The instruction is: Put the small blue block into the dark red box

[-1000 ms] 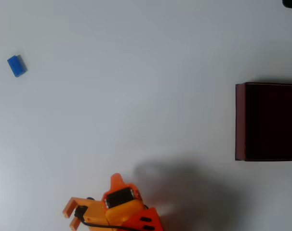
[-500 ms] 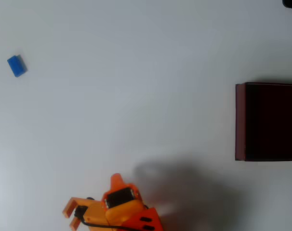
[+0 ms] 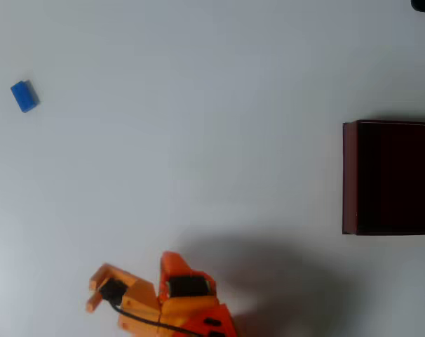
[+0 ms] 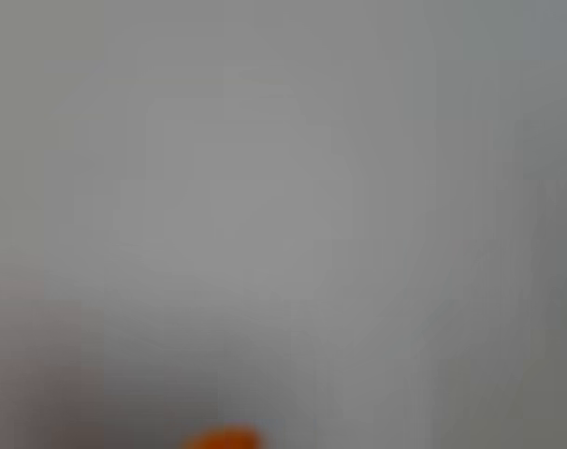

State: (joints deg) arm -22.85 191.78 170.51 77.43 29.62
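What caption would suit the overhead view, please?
Orange gripper low on the white table, small blue block far left, dark red box right.

Orange arm at the bottom edge of the overhead view, gripper (image 3: 93, 286) pointing left, its two fingers (image 3: 100, 271) parted with a gap between them, nothing held, black cable running along the wrist, wrist view blurred, an orange tip (image 4: 223, 438) at its lower edge

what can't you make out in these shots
- Box: the overhead view's right edge cuts it off; its interior is too dark to read.
- Gripper: in the overhead view, too small to tell open from shut; the arm runs off the bottom edge.
- Wrist view: blurred to grey, with one orange smudge at the bottom.
- Block: too small for detail.
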